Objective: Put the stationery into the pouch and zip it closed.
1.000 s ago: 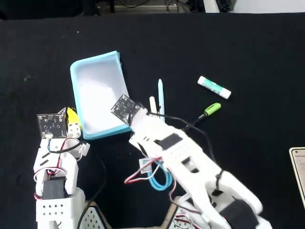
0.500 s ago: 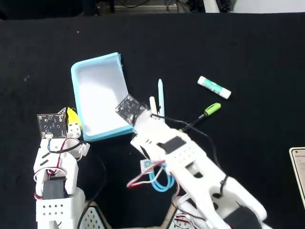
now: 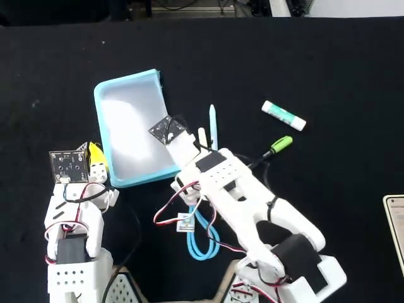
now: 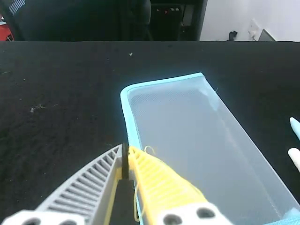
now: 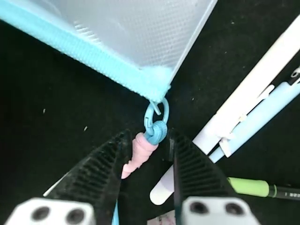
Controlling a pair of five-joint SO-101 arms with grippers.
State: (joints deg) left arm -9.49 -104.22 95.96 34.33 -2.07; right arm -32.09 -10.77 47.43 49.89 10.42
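The light-blue pouch [image 3: 129, 126] lies flat on the black table, its clear face up [image 4: 197, 136]. Its blue zipper ring [image 5: 156, 117] and pink pull [image 5: 137, 155] hang off one corner [image 5: 152, 84]. My right gripper [image 5: 147, 136] is open, with the pull between its fingers. A white pen [image 3: 202, 137] and a pale blue pen [image 3: 213, 123] lie beside that corner. A green highlighter [image 3: 278, 145] and a glue stick [image 3: 283, 115] lie farther right. My left gripper [image 4: 125, 152] is shut, its tips at the pouch's left border [image 4: 126, 112].
A blue cable loop [image 3: 202, 237] hangs under the right arm near the front edge. A pale flat object [image 3: 396, 221] shows at the far right edge. Open black table stretches behind and right of the pouch.
The right arm has swung its wrist round and lowered and opened its gripper at the pouch's corner. The pouch shifted slightly. The left arm has stayed still.
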